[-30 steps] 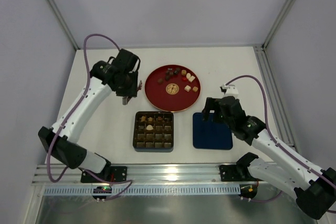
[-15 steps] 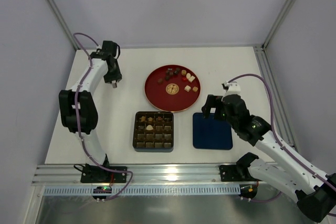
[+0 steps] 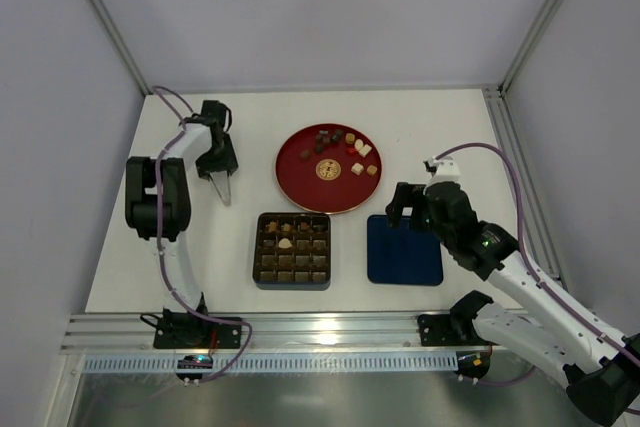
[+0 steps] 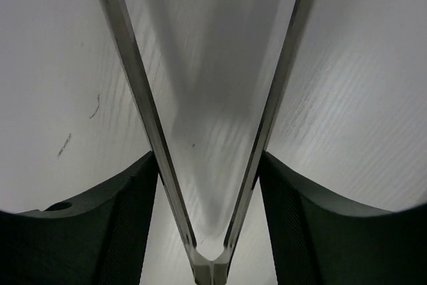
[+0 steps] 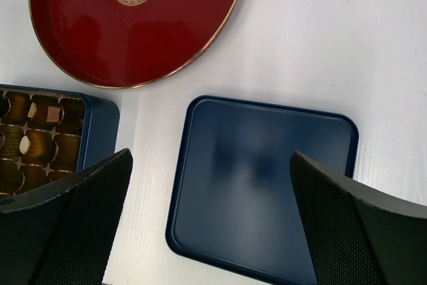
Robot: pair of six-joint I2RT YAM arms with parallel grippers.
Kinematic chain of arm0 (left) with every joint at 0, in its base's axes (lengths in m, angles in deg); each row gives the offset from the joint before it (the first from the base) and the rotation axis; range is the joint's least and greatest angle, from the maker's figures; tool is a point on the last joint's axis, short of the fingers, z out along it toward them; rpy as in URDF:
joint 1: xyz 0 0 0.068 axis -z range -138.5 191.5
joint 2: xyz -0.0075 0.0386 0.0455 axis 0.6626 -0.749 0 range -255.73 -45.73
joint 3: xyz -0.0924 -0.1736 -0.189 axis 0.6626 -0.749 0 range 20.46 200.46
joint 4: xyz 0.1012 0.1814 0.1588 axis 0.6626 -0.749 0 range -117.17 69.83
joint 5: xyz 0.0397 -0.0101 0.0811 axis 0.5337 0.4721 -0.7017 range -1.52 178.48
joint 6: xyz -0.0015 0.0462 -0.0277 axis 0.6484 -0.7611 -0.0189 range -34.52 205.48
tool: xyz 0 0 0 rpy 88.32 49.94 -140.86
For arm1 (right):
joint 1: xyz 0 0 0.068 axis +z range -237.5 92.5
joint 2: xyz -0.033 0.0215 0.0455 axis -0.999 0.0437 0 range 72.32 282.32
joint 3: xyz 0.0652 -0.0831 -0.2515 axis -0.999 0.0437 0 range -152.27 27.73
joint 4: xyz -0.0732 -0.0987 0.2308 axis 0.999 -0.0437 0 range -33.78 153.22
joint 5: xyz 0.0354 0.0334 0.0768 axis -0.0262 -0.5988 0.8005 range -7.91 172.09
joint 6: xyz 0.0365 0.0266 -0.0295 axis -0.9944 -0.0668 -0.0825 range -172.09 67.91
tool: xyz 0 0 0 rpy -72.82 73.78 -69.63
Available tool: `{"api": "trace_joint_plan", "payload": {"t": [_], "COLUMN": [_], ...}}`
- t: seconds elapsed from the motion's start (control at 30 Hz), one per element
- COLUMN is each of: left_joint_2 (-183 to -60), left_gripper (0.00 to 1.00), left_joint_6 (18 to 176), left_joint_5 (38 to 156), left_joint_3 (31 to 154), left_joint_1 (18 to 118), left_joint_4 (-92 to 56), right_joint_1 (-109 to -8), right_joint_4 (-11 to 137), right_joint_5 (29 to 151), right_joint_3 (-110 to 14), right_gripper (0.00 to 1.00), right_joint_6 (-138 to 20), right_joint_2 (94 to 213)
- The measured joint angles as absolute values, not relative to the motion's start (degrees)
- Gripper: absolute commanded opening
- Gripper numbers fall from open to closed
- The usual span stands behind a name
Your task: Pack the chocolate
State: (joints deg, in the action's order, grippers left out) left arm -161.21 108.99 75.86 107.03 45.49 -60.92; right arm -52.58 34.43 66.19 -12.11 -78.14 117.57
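1. Since a second ago the left arm (image 3: pixel 160 197) has folded back on itself and drawn the left tool (image 3: pixel 223 190) away from the left rim of the plate (image 3: pixel 298 179). That tool now points down over bare surface (image 3: pixel 450 137), left of the plate and apart from it. The right arm (image 3: pixel 500 257) has barely shifted.
2. Left tool (image 4: pixel 210 231): fingers spread, metal tongs between them. Its wrist view shows the white table top and the tongs' two metal arms (image 4: pixel 137 98) meeting in a V.
3. Right tool (image 3: pixel 403 209): fingers spread wide and empty, above the far left part of the dark blue lid (image 3: pixel 405 250).
4. The lid lies flat just right of the box (image 3: pixel 262 277), between the right arm's base and the plate.
5. Chocolate (image 3: pixel 345 144): loose brown, cream and reddish pieces lie on the plate's far right part. More pieces sit in the box's gold compartments, just on the near side of the plate.
6. A gold emblem (image 3: pixel 326 169) marks the plate's centre.
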Motion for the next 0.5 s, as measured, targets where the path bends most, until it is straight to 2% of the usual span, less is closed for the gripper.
{"api": "trace_joint_plan", "payload": {"t": [0.2,0.4,0.5], "left_joint_2": [-162.2,-162.2,-162.2], "left_gripper": [0.73,0.88,0.91], "left_joint_6": [109.1,109.0,109.0], "left_joint_5": [75.9,75.8,75.7], "left_joint_3": [105.6,105.5,105.5], "left_joint_1": [45.5,45.5,45.5], "left_joint_4": [-60.6,-59.7,-59.7], "right_joint_1": [-52.6,-52.6,-52.6], "right_joint_4": [34.4,34.3,34.3], "right_joint_5": [66.2,66.2,66.2], "right_joint_3": [-11.6,-11.3,-11.1], "right_gripper": [1.0,1.0,1.0], "right_joint_6": [-78.1,-78.2,-78.2], "right_joint_2": [117.6,117.6,117.6]}}
